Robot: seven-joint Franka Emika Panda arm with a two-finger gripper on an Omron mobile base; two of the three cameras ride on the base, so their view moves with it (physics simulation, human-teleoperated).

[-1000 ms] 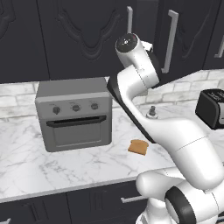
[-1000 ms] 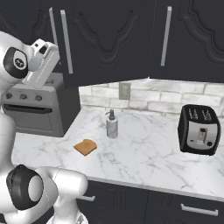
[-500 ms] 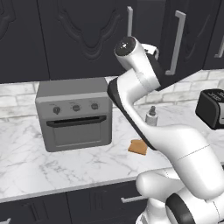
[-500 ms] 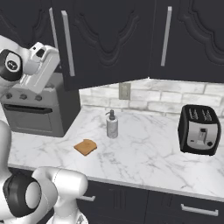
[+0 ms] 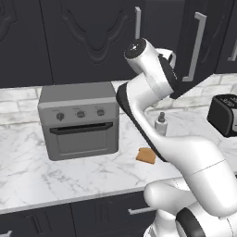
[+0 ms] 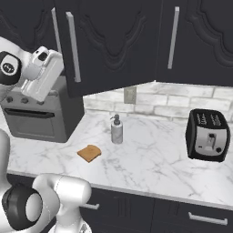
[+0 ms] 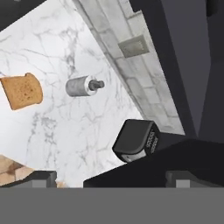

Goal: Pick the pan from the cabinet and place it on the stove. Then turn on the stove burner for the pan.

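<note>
The white arm reached up toward the near-black wall cabinet (image 6: pixel 113 41), whose carved door (image 5: pixel 196 41) stood swung partly out, its long silver bar handle (image 6: pixel 73 45) just beside the claw (image 6: pixel 45 75). The claw was raised close to that door's lower edge, and its two dark fingertips (image 7: pixel 41 178) stood spread wide apart with nothing between them. The pan could not be made out in any view, and the cabinet's inside was too dark to read. Below the claw lay a white marble counter (image 6: pixel 154 159). Nearest beneath it sat a boxy grey toaster oven (image 5: pixel 78 118) with three small knobs. Further down and to the side of the claw stood a small silver soap dispenser (image 6: pixel 117 129) and, near it on the marble, a single slice of toast (image 6: pixel 89 153). Well away from the claw, at the far end of the counter, stood a black toaster (image 6: pixel 208 135). A pale outlet plate (image 6: pixel 130 95) was set in the stone backsplash behind the dispenser.
</note>
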